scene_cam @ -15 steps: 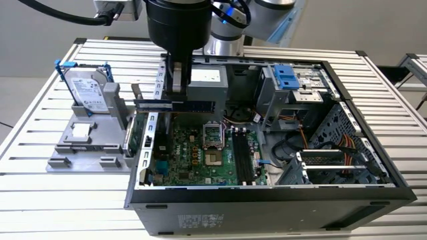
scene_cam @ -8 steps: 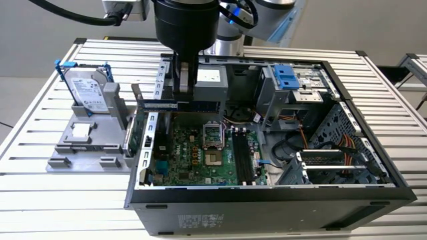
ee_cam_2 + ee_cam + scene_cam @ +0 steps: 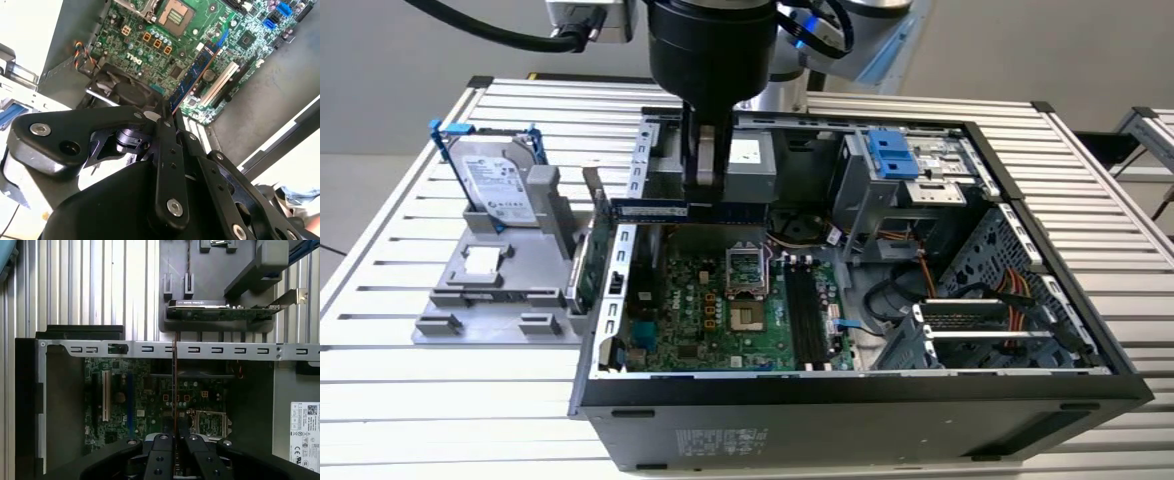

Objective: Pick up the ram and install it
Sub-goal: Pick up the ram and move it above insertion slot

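Currently gripper [image 3: 704, 188] is clenched on the ram [image 3: 648, 210], holding it in the air above the open computer case [image 3: 854, 400]. In the exterior view the ram is level and runs side to side, over the far part of the motherboard [image 3: 720, 320]. It is pinched near its middle by both fingers and is not seated in any slot. The black memory slots [image 3: 803, 312] sit lower, toward the exterior view's right of the CPU socket [image 3: 750, 318], apart from the stick.

In the second wrist view the fingers [image 3: 165, 145] are closed on the ram [image 3: 197, 72] near its middle. The stick pokes out away from the gripper [image 3: 167, 112] over the green board, with a white slot [image 3: 220, 82] just beside it below.

In the first wrist view the ram [image 3: 174, 385] is edge-on, a thin line coming out of the gripper [image 3: 176, 437] and crossing the case's rear metal rail [image 3: 240, 350].

Outside the case, on the exterior view's left, a grey fixture [image 3: 480, 295] sits on the slatted table [image 3: 400, 390]. A hard drive [image 3: 498, 180] in a blue frame stands upright in it. A green expansion card [image 3: 220, 314] with a metal bracket also stands on edge in the fixture, just outside the case wall.
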